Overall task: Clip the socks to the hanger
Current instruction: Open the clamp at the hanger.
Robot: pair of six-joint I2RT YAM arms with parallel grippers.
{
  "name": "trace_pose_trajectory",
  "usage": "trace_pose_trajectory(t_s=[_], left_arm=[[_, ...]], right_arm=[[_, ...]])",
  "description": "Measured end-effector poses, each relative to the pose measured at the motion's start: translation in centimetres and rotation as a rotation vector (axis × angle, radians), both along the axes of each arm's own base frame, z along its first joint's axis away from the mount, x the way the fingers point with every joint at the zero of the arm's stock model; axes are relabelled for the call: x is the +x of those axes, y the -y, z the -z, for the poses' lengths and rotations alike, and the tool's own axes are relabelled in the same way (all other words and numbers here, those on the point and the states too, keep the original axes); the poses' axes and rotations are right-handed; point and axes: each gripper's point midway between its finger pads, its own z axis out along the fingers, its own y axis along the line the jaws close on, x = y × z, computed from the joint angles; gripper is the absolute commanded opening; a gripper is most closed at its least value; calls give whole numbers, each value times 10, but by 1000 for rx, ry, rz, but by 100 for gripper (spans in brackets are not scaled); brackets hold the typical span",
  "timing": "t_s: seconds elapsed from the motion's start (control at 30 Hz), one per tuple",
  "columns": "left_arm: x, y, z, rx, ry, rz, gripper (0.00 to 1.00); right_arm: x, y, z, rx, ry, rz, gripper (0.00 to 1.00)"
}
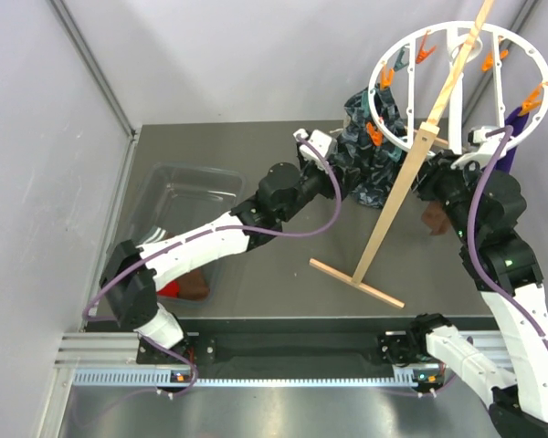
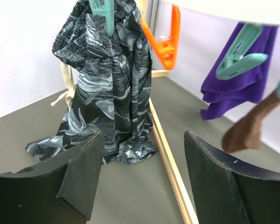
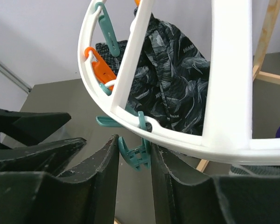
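Brown sock (image 2: 247,130) hangs from the hanger (image 3: 224,70), right pincer (image 3: 134,147) pinching a teal clip (image 3: 133,157), left pincer (image 2: 143,137) gaping empty; next, probably, the left moves further in toward the hanger and closes there.

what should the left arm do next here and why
Probably move the left gripper further in toward the hanger and close it there. Its jaws are open and empty, the brown sock seems to hang from a clip already, and the right gripper pinches a teal clip with nothing in it.
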Motion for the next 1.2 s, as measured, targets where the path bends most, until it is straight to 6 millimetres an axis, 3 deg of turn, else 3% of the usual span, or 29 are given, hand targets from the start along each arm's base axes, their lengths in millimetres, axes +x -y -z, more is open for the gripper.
trace_pose_trajectory(t_s=[0.13, 0.37, 0.7, 0.87, 0.97, 1.1, 1.2], left_arm=[[-9, -2, -12, -33, 6, 51, 70], [-31, 17, -20, -96, 24, 210, 75], [-54, 81, -32, -115, 74, 413, 79], [-56, 98, -31, -116, 79, 438, 77], [-54, 105, -33, -121, 84, 438, 70], [-49, 110, -33, -126, 84, 431, 45], [-54, 113, -35, -131, 81, 450, 17]], right_arm=[[2, 1, 2, 44, -18, 24, 0], [3, -1, 2, 165, -44, 53, 0], [-3, -7, -4, 216, -60, 27, 0], [-4, -7, -3, 215, -64, 25, 0], [-5, -6, -4, 216, -60, 23, 0], [-7, -7, -6, 218, -56, 15, 0], [-7, -7, -6, 218, -54, 15, 3]])
